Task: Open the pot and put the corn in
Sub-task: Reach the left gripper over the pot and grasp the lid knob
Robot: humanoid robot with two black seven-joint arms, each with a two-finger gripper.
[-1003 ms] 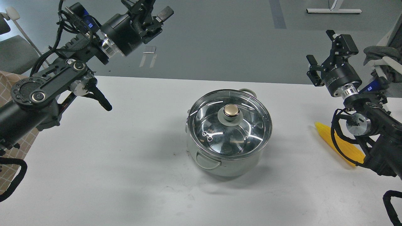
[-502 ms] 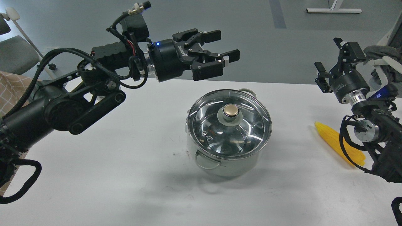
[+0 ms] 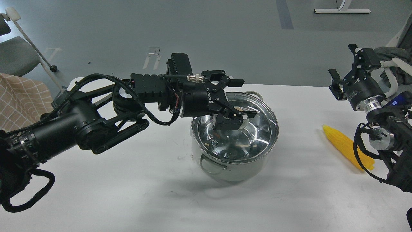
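Observation:
The steel pot [image 3: 239, 167] stands mid-table with its glass lid [image 3: 260, 129] on. My left gripper [image 3: 243, 98] is open and reaches in from the left, low over the lid's middle. Its fingers [image 3: 236, 82] overlap the gold knob [image 3: 237, 109], which is mostly hidden; I cannot tell if they touch it. The yellow corn [image 3: 344, 145] lies on the table to the right of the pot, partly behind my right arm. My right gripper [image 3: 342, 60] is open and empty, raised above the table's far right edge.
The white table [image 3: 128, 193] ends just behind the pot. A chair [image 3: 16, 54] and a checked cloth [image 3: 19, 96] are off its left side. A grey cloth [image 3: 388, 53] lies behind my right arm. A white stand foot [image 3: 341, 11] is on the far floor.
My left arm has swung from high at the far left across and down, bringing its open gripper over the lid's knob. My right gripper has drifted slightly right. Pot and corn have not moved.

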